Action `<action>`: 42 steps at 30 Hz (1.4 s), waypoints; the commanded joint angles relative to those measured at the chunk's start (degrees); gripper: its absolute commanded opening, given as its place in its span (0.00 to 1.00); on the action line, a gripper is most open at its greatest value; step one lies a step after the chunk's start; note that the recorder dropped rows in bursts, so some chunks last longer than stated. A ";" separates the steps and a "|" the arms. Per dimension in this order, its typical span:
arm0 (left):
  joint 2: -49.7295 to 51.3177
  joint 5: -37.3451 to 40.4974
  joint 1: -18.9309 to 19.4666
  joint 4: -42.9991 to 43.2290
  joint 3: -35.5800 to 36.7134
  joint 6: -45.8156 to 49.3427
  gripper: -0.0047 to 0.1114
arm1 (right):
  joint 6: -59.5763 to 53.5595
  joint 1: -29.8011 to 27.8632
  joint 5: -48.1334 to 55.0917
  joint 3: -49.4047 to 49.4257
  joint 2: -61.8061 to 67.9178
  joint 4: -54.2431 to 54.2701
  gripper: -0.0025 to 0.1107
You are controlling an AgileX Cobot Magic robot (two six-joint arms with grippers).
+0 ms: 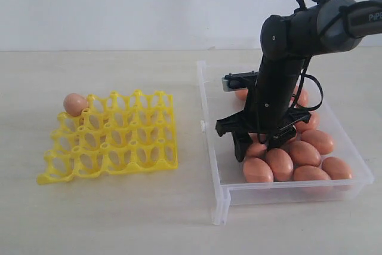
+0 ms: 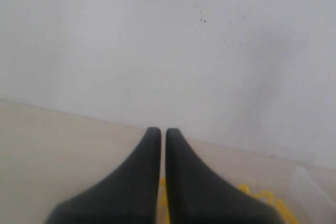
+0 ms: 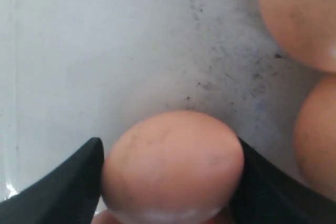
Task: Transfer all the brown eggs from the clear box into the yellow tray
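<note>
Right gripper [image 3: 169, 148] low in clear shallow plastic box [image 1: 286, 192], right of frame; jaws flank one smooth orange-brown egg [image 3: 173, 179] on box floor; clamped or not, cannot tell. Centre egg, close gently, lift straight, avoid neighbours. Left gripper [image 2: 163, 135] clenched, empty. Count: lone egg [image 1: 75, 104] in upper-left cup of bright yellow openwork tray [image 1: 143, 167], left of frame; roughly ten eggs visible in box, arm hides more.

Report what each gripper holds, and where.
Left gripper: shut, empty. Right gripper: fingers flank a smooth orange-brown egg at its sides; a firm grip cannot be told.
</note>
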 commanded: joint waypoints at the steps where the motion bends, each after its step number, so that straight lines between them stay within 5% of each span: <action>1: -0.16 0.00 -0.24 -0.19 -0.15 0.52 0.07 | 5.17 -0.27 0.96 0.20 0.69 0.43 0.55; 7: -0.16 0.00 -0.24 -0.19 -0.15 0.52 0.07 | 3.46 -0.27 -0.71 0.20 0.69 1.01 0.55; 20: -0.16 0.00 -0.24 -0.19 -0.15 0.52 0.07 | -27.26 -0.27 -3.72 0.20 0.46 -2.55 0.55; 34: -0.16 0.00 -0.24 -0.19 -0.15 0.52 0.07 | -8.21 -0.27 -0.90 -5.86 -1.92 -6.79 0.55; 42: -0.16 0.00 -0.24 -0.19 -0.15 0.52 0.07 | -6.39 -0.27 3.72 -6.40 -0.23 -9.75 0.55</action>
